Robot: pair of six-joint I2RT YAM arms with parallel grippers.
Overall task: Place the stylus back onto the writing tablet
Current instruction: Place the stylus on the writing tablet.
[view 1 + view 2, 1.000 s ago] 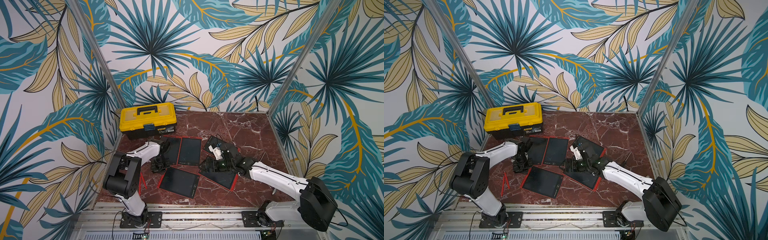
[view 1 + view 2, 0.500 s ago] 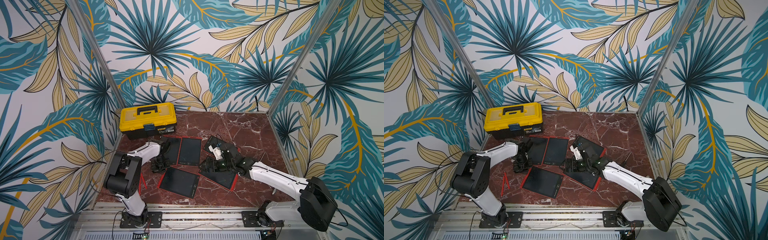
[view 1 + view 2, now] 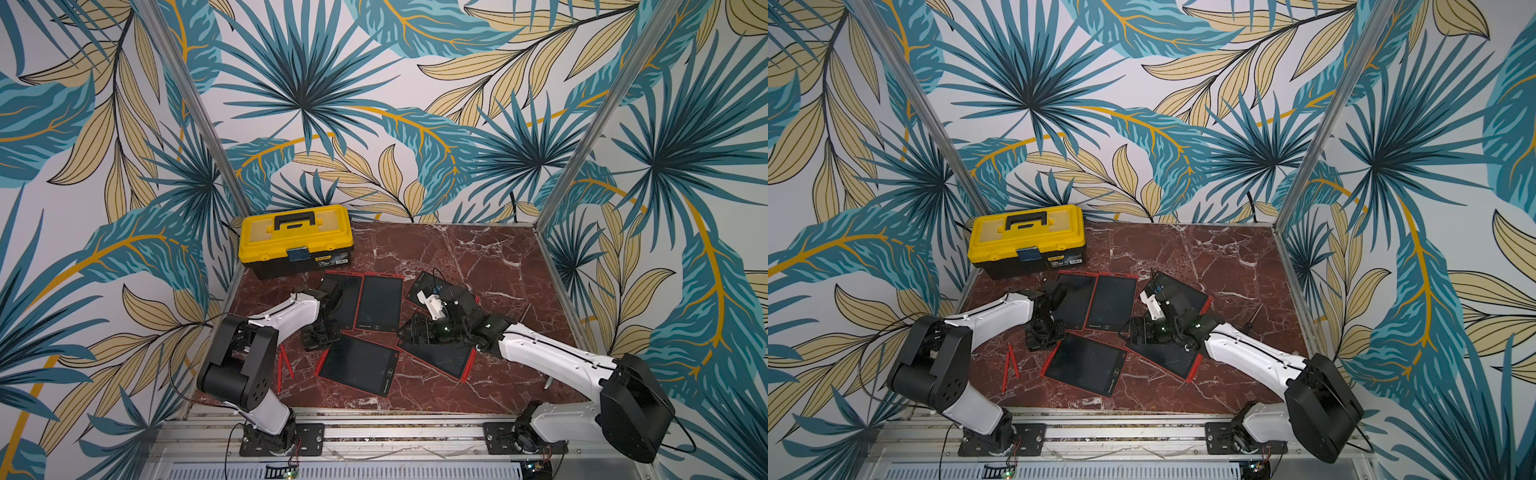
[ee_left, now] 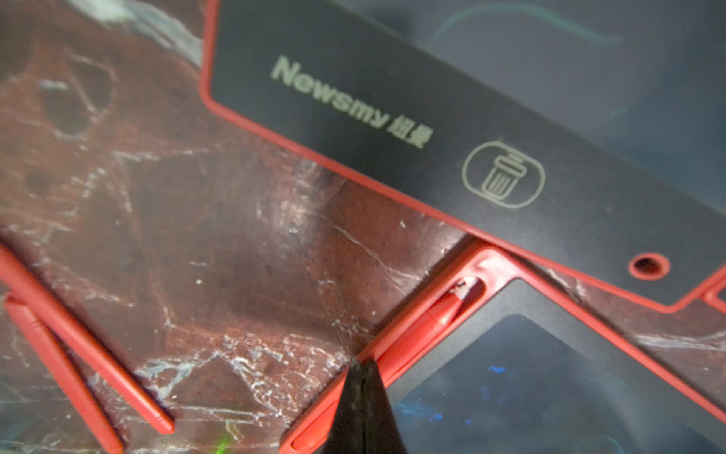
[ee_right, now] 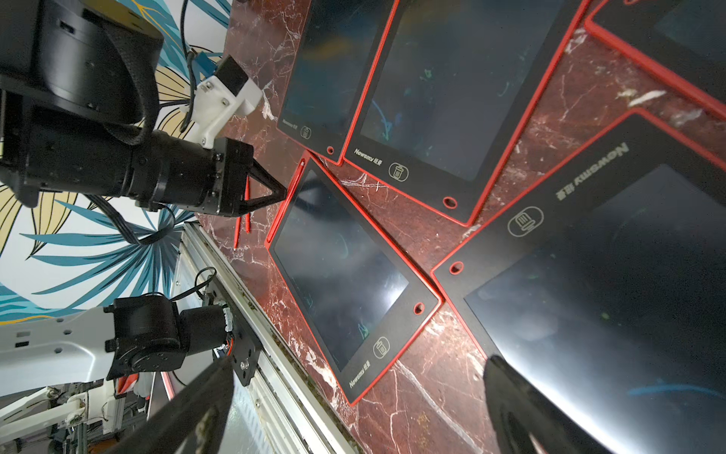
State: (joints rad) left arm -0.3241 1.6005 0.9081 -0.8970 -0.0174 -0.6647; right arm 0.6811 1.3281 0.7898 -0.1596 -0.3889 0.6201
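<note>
A red stylus lies in the slot along the red edge of the front-middle writing tablet, a black screen in a red frame. My left gripper is shut, with nothing between its jaws, and its tips rest on that slot edge. My right gripper is open and empty, hovering low over the right-hand tablet with its fingers spread wide. Two loose red styluses lie on the marble left of the tablet.
Several more tablets lie on the red marble table: two side by side behind the front one and one at the back right. A yellow toolbox stands at the back left. Metal rails run along the front edge.
</note>
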